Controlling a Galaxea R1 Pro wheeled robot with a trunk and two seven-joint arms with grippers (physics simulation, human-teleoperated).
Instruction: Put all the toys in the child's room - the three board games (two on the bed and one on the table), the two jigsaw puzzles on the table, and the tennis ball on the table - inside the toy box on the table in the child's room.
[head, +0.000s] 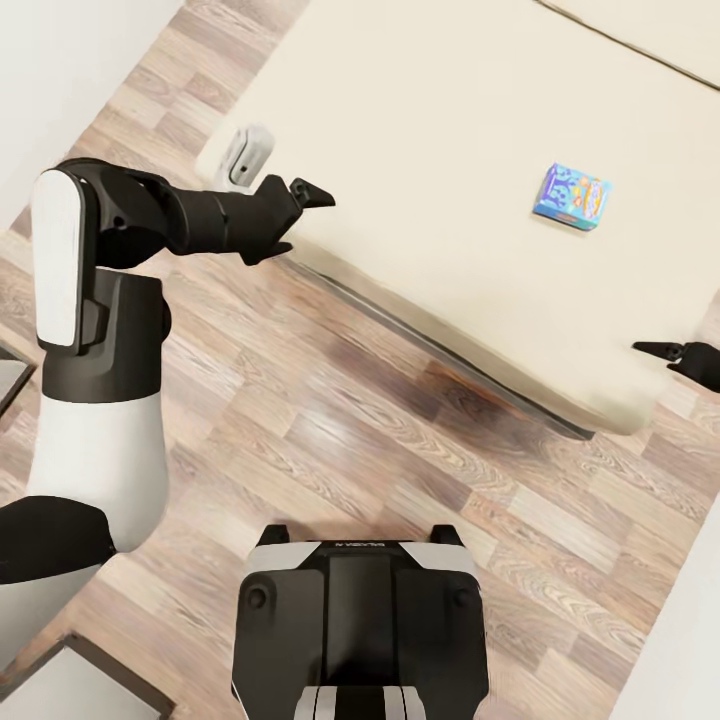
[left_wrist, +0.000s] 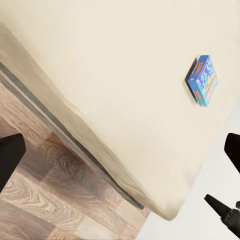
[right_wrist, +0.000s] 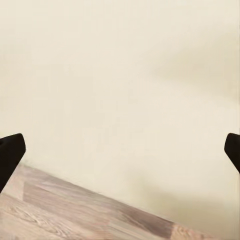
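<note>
While both arms reach forward, the left gripper (head: 291, 217) gapes over the bed (head: 430, 180).

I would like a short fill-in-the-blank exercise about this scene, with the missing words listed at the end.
1. The blue board game lies on the beige ____.
2. The floor beside the bed looks made of ____.
3. The left gripper holds ____; its jaws stand apart.
4. The right gripper hangs near the bed's ____.

Missing words: bed; wood; nothing; corner
</note>
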